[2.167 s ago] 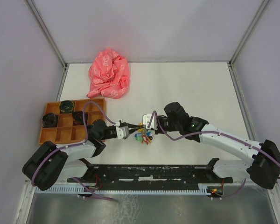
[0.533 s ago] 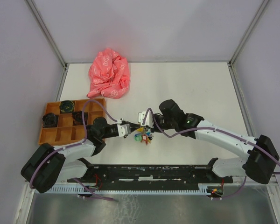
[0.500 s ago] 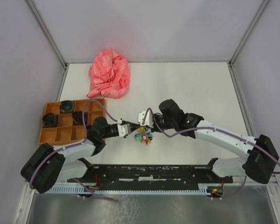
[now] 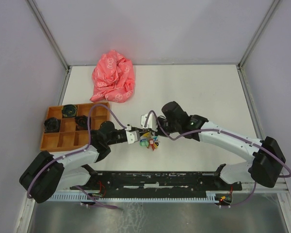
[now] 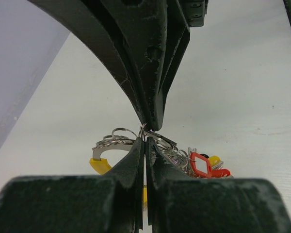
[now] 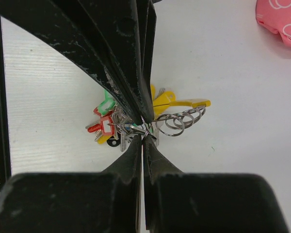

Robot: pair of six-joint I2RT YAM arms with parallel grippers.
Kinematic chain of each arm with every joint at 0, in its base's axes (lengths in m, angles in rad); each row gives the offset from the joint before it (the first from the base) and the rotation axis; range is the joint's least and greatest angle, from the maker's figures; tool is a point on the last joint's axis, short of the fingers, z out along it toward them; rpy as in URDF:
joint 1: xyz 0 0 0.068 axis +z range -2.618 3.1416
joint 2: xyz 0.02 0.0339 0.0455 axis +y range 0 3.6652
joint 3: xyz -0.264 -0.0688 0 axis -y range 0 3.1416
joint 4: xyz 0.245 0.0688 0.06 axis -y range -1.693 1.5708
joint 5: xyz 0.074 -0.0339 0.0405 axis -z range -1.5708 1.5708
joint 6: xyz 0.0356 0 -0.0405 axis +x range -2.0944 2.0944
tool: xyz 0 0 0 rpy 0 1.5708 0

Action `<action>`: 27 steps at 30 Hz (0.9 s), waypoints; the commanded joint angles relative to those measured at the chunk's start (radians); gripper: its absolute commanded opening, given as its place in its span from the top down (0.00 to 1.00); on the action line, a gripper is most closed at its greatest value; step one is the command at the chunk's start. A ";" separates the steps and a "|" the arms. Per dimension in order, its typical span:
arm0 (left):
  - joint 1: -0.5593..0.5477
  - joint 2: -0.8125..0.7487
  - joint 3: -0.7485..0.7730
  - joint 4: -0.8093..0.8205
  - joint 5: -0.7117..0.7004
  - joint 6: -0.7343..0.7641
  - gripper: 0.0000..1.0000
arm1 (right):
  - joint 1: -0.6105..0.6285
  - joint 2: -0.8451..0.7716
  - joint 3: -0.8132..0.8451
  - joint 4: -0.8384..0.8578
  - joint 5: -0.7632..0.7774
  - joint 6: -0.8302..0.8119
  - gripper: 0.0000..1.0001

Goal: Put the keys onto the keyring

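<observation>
Top external view: left end effector (image 4: 138, 137) and right end effector (image 4: 149, 130), both clamped shut on keyring (image 6: 184, 118) wire, crowd over the keys (image 4: 150, 142) held above the tabletop (image 4: 199, 92), partly hiding them. A pink cloth (image 4: 113, 76) and orange tray (image 4: 68, 141) lie apart.

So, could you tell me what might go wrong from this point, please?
Both jaws pinch thin ring wire at their very tips, so the keyring could slip free. The arms meet closely over the key bunch; uneven pulling might bend the ring or drag the whole bunch.
</observation>
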 commanded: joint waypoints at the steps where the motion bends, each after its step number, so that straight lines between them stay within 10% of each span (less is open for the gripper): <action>1: -0.037 -0.016 0.044 -0.028 0.005 0.062 0.97 | 0.024 0.006 0.092 0.150 -0.076 0.005 0.99; 11: -0.037 -0.017 0.036 0.046 -0.063 -0.038 0.97 | 0.024 -0.032 0.050 0.137 -0.045 -0.072 0.99; 27: -0.023 -0.010 0.002 0.112 -0.060 -0.044 0.97 | -0.056 -0.209 -0.144 0.204 -0.033 0.033 0.67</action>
